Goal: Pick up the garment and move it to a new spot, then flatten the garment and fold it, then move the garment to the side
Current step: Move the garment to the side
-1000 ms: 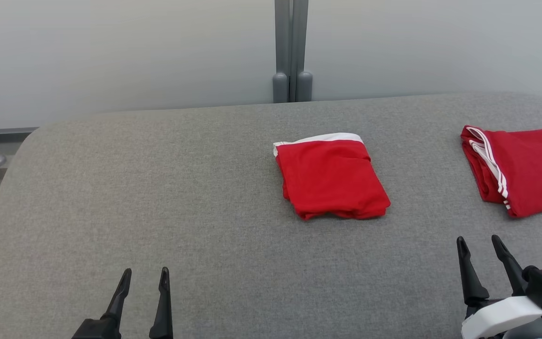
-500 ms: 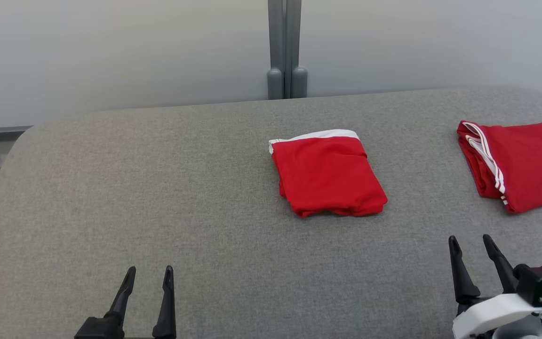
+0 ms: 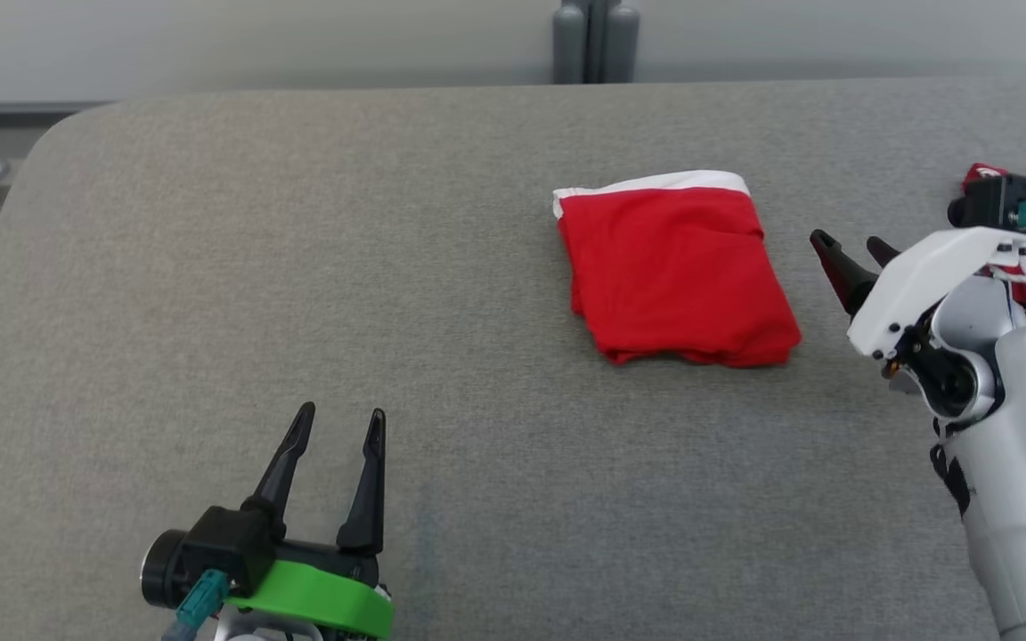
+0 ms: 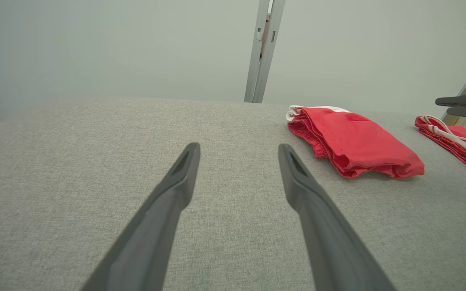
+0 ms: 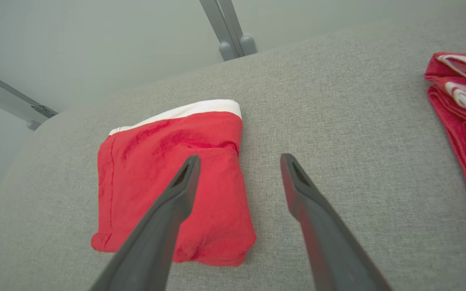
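Folded red garment [image 3: 678, 271], perhaps shorts, flat on table [image 3: 299, 267]

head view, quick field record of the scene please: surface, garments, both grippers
surface: grey fabric table
middle: folded red garment, white band along its far edge, untouched
far right: second red garment, white stripes
left: left gripper open, empty, well apart from both garments
right: right gripper open, empty, just right of the folded red garment
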Tool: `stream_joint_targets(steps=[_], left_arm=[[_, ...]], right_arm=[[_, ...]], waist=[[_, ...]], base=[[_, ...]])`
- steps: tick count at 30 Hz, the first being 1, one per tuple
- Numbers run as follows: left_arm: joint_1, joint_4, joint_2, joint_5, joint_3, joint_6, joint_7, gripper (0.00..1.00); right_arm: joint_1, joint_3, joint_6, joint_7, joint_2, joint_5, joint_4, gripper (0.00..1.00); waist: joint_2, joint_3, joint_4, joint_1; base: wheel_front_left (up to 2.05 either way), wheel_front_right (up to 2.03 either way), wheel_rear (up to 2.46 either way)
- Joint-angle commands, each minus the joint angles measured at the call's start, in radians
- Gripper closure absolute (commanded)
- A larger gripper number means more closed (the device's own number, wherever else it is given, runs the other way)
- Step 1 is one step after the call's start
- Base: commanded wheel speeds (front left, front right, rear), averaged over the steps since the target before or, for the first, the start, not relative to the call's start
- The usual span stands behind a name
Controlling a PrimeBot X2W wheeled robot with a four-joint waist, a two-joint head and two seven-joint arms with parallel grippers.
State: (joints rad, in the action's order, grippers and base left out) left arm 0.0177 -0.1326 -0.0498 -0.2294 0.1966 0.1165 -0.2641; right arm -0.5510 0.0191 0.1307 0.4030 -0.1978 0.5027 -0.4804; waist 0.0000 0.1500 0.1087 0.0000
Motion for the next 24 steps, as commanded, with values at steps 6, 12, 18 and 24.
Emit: stream_joint_targets(steps=[6,12,18,24], left_arm=[[0.049,-0.012,-0.002,-0.032,0.050,-0.004,0.000,0.00],[0.061,-0.010,-0.002,-0.043,0.060,-0.017,0.000,0.00],[0.058,0.001,-0.002,-0.032,0.040,-0.023,0.000,0.00],[0.054,0.006,-0.002,-0.002,0.020,-0.011,0.000,0.00]], right_arm=[[-0.135,0.078,0.000,0.099,0.003,-0.081,-0.198,0.00],[-0.179,0.124,0.000,0.110,0.008,-0.109,-0.328,0.21],[-0.214,0.130,0.000,0.059,0.027,-0.069,-0.337,1.00],[-0.244,0.057,-0.001,0.069,-0.026,-0.055,-0.267,1.00]], waist=[[0.0000,0.123,0.170,0.0000],[0.0000,0.135,0.204,0.0000],[0.0000,0.144,0.139,0.0000],[0.0000,0.162,-0.017,0.0000]], base=[[0.00,0.00,0.00],[0.00,0.00,0.00],[0.00,0.00,0.00],[0.00,0.00,0.00]])
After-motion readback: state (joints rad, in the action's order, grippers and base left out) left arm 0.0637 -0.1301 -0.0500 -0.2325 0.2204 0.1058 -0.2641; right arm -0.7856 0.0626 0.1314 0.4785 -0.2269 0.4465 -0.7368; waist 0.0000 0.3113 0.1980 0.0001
